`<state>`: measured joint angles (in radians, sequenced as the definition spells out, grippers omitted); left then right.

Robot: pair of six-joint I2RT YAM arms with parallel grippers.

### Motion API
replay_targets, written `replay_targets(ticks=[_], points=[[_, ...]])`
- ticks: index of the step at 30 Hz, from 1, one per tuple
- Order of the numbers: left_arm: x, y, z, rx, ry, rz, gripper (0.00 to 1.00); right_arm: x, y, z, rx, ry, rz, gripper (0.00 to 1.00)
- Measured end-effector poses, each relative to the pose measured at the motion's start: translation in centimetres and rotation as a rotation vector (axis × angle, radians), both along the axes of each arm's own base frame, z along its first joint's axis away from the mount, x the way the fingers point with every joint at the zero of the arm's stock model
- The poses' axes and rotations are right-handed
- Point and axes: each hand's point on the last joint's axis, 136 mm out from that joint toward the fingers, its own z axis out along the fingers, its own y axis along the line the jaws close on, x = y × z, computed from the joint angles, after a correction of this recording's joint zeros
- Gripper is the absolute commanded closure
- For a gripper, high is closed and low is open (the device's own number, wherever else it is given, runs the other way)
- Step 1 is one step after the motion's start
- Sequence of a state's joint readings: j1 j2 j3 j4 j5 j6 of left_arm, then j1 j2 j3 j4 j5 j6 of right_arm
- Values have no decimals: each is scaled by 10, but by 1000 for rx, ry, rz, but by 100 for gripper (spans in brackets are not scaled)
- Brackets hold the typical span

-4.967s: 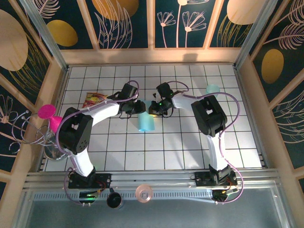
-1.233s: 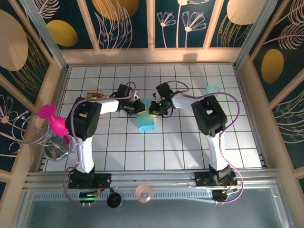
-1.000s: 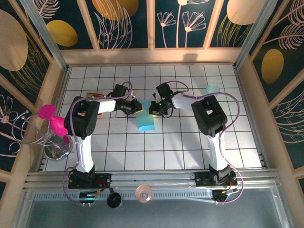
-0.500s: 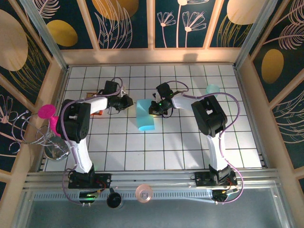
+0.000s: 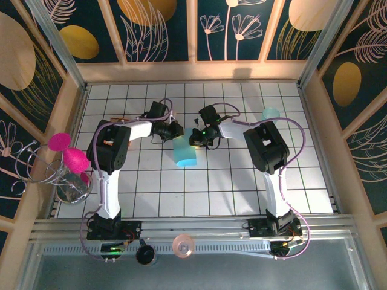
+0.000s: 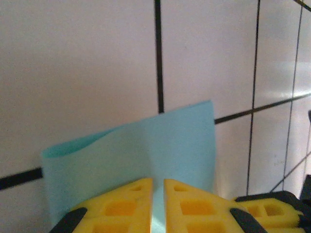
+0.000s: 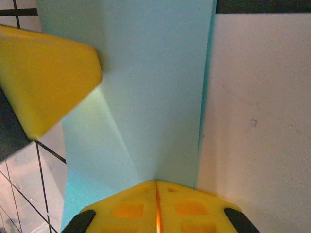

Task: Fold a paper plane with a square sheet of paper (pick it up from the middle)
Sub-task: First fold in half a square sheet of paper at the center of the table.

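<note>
Since the left tool [image 5: 174,131] has returned from the upper left to the folded square sheet of paper [image 5: 184,154] lying mid-frame on the counter [image 5: 242,181], it and the right tool [image 5: 195,138] both pinch the sheet's upper edge, so creasing can likely resume.

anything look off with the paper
The thin light-blue paper sheet is folded unevenly: in the right wrist view a slanted crease crosses it, and in the left wrist view its top edge bows open at the left instead of lying flat.
</note>
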<state>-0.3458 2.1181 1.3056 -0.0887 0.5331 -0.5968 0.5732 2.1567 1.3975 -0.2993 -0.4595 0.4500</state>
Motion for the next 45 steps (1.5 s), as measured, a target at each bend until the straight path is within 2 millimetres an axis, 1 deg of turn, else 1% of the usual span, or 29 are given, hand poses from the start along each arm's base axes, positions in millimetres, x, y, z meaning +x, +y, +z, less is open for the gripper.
replay_targets(ticks=[3, 7, 11, 14, 17, 18, 20, 22, 24, 26, 27, 29, 31, 33, 36, 38, 43, 45], points=[[4, 8, 0, -6, 4, 14, 86, 1, 0, -1, -3, -5, -2, 90], [16, 32, -1, -2, 3, 62, 86, 2, 0, 0, -4, -10, -3, 90], [33, 57, -1, 30, 3, 113, 86, 2, 0, -1, -5, -10, -3, 90], [46, 73, 1, 88, -18, 148, 86, 2, 0, -1, -7, -12, -3, 90], [50, 82, 4, 112, -31, 166, 86, 2, 0, -1, -7, -12, -3, 91], [50, 83, 7, 114, -32, 167, 86, 2, 0, -1, -7, -12, -3, 90], [46, 77, 16, 109, -44, 156, 86, 2, 0, -1, -7, -12, -3, 90], [39, 61, 29, 91, -67, 121, 86, 2, 0, -1, -7, -12, -3, 90], [30, 39, 39, 65, -84, 76, 85, 2, 0, -1, -7, -12, -3, 90], [23, 18, 43, 41, -93, 35, 86, 2, 0, -1, -7, -12, -3, 90], [17, 7, 41, 30, -87, 13, 86, 2, 0, -1, -7, -12, -3, 90], [11, -2, 36, 24, -71, -6, 86, 2, 0, -1, -7, -14, 0, 90], [10, -2, 25, 33, -51, -5, 86, 2, 0, -1, -7, -17, 5, 91], [13, 4, 14, 48, -28, 8, 86, 2, 0, -1, -9, -25, 16, 90], [24, 16, -2, 57, 0, 29, 86, 3, 0, 0, -13, -39, 32, 90], [33, 22, 0, 54, -2, 39, 86, 6, 0, 0, -20, -56, 38, 91], [59, 50, 0, 100, -22, 83, 86, 13, 0, 1, -43, -87, 49, 91], [65, 60, 1, 141, -34, 99, 86, 14, 0, 1, -53, -97, 56, 91]])
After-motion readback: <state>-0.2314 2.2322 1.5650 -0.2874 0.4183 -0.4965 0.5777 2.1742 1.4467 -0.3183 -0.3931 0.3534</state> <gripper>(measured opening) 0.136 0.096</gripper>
